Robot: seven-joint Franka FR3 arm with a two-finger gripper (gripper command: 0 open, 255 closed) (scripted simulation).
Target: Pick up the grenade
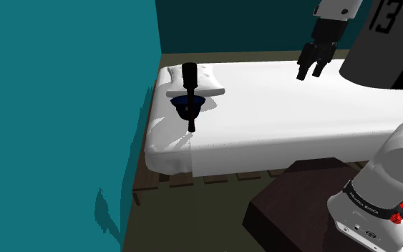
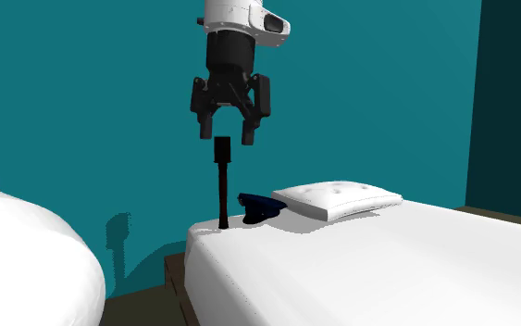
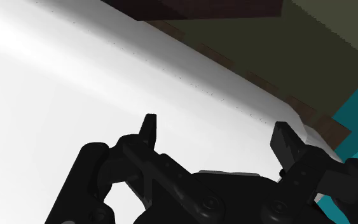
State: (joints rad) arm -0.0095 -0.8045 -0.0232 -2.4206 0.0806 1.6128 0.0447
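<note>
The grenade (image 1: 190, 93) is a black stick type standing upright near the bed's corner, its thick head on top. It also stands at the mattress corner in the second exterior view (image 2: 222, 181). My gripper (image 1: 312, 71) hangs open above the white bed (image 1: 300, 122), well off to the shoulder view's right of the grenade and touching nothing. In the second exterior view the gripper (image 2: 227, 132) lines up just above the grenade's head. In the wrist view the gripper (image 3: 217, 130) has its fingers wide apart over the bare white mattress (image 3: 56, 95), with nothing between them.
A dark blue cap (image 1: 189, 106) lies right behind the grenade, against a white pillow (image 1: 210, 82). A teal wall (image 1: 64, 107) runs close along the bed's end. My dark stand (image 1: 293, 207) sits beside the bed. Another white bed (image 2: 27, 269) shows in the second exterior view's lower left.
</note>
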